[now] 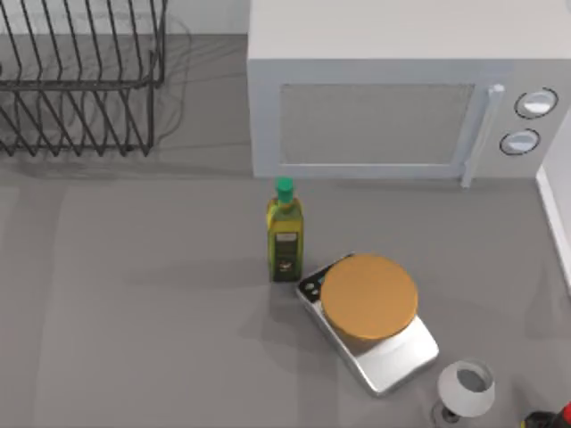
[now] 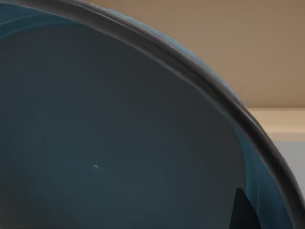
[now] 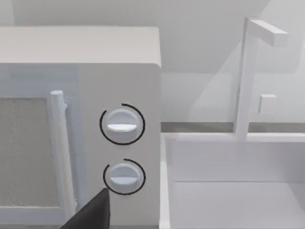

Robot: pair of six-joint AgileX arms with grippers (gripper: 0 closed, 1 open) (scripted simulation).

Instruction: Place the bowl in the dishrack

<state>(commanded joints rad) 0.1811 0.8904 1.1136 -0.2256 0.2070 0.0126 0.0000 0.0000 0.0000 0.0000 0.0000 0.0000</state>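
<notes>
Blue inside and with a dark thin rim, the wide round bowl (image 2: pixel 124 143) sits very close in front of my left wrist camera, tilted, with a beige wall behind it; where it is over the table I cannot tell. A small dark part, maybe a fingertip, shows at the bowl's edge there, but I cannot tell how far my left gripper is open or whether it holds the bowl. From above, the black thin-wire dishrack (image 1: pixel 80 80) stands at the far left corner of the grey table (image 1: pixel 134 339). The big white box-shaped microwave (image 1: pixel 393 98) is to its right. Nearer to me are a yellow-green bottle with green cap (image 1: pixel 285 236), upright, just beside a silver scale with orange round top (image 1: pixel 370 312), and a small white wine glass (image 1: pixel 466 390). My right wrist camera looks at the microwave's two round knobs (image 3: pixel 122 125) and a white sink with tap (image 3: pixel 238 186); the state of my right gripper I cannot tell.
</notes>
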